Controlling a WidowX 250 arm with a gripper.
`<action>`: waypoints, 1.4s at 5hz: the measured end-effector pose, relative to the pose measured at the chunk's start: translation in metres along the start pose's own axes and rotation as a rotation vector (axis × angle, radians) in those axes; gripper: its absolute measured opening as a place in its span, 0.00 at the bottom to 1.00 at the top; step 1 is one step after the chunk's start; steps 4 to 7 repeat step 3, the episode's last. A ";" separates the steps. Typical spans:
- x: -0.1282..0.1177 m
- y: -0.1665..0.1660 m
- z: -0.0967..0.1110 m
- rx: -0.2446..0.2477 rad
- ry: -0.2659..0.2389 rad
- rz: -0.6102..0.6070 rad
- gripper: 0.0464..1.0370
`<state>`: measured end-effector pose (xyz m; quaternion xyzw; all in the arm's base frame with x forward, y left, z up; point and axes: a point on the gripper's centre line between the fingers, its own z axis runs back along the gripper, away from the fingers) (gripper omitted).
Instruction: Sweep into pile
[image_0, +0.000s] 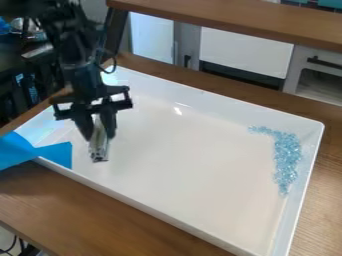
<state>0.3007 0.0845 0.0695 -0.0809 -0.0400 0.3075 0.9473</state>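
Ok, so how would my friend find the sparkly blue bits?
Find the white tray on the wooden table. Near its right-hand wall, pale-blue bits curve in a loose band. They're tiny, clear and glassy, unlike the flat, solid-blue strip at the left.

The station comprises one wooden surface (80, 215), one raised wooden ledge (234, 22), one rectangular white tray (180, 170), one silvery tool (99, 147), at least one piece of blue sheet material (57, 154), and one group of light-blue beads (287, 152) (quantity: numerous; individual units are too small and closely packed for an exact count).
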 end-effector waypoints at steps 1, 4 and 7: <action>0.004 0.005 -0.016 0.029 0.004 0.029 0.67; 0.005 0.005 -0.005 0.057 0.045 0.006 0.97; 0.005 0.005 -0.005 0.057 0.045 0.006 0.97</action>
